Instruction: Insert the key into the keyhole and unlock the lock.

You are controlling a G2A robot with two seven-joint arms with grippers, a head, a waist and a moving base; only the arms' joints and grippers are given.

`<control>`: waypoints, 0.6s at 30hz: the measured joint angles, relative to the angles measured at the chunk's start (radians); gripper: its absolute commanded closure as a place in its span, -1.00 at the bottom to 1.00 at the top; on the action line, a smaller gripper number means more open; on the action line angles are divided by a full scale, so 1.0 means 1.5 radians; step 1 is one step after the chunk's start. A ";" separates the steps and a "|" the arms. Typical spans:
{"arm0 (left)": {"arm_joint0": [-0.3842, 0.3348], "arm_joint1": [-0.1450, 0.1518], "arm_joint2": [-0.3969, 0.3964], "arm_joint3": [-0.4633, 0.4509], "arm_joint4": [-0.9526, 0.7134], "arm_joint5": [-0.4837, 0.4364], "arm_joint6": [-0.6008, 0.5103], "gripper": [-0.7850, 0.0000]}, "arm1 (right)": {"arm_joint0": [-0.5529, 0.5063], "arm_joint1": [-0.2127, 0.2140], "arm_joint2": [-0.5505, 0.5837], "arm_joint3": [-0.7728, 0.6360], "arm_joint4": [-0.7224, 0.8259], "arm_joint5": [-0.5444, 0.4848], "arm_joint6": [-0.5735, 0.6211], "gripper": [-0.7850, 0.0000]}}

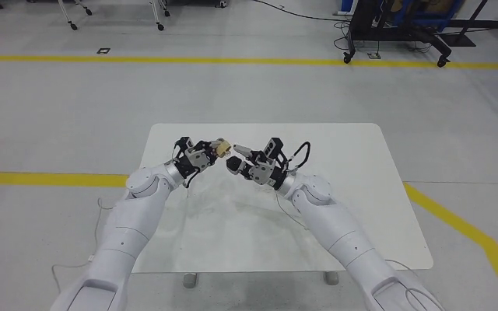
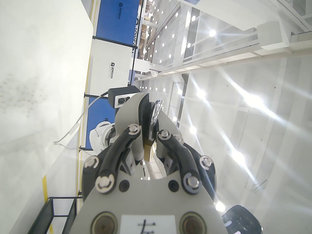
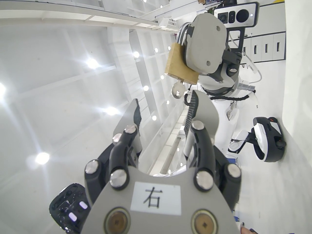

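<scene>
Two white robot arms meet above the middle of a white table (image 1: 350, 155), their grippers facing each other tip to tip.

The left gripper (image 1: 212, 149) is clenched around a brass padlock (image 3: 181, 65). Its broad grey fingers (image 3: 204, 44) press on the flat faces of the padlock's body. In the right wrist view, the steel shackle (image 3: 182, 31) sticks out at the end nearer the fingertips. One brass corner and the lower edge stand clear of the finger. In the left wrist view, a narrow strip of brass shows deep between the two closed fingers, close to the palm.

A small silver key (image 3: 177, 90) sits in the keyhole on the bottom edge of the padlock. Its round head hangs free, pointing toward the right gripper (image 3: 165, 98).

The right gripper is released and holds nothing, its two fingers spread well apart. The key's head lies just beyond its fingertips, nearer to one ribbed finger (image 3: 195, 103) than to the other. No contact between finger and key can be seen.

From the top view, the padlock is in the air between the two grippers, lifted off the table. The right gripper's tips are just beside it.

Yellow lines (image 1: 233, 60) cross the pale floor around the table.
</scene>
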State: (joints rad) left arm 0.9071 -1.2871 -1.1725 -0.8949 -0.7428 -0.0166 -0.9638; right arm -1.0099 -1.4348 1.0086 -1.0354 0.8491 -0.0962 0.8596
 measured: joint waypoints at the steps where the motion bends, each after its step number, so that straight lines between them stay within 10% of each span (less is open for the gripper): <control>1: -0.001 0.000 0.001 0.001 0.002 -0.001 -0.003 1.00 | 0.001 -0.001 -0.001 0.002 0.000 0.001 -0.001 0.37; 10: -0.008 -0.001 0.005 0.014 0.010 -0.008 -0.020 1.00 | 0.011 -0.007 -0.010 0.021 -0.002 0.009 -0.003 0.42; 18: -0.009 -0.003 0.008 0.017 0.009 -0.009 -0.027 1.00 | 0.017 -0.011 -0.012 0.032 -0.005 0.014 -0.004 1.00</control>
State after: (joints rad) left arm 0.8932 -1.2919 -1.1607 -0.8689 -0.7291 -0.0307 -1.0036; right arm -0.9851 -1.4508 0.9913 -0.9876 0.8409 -0.0745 0.8535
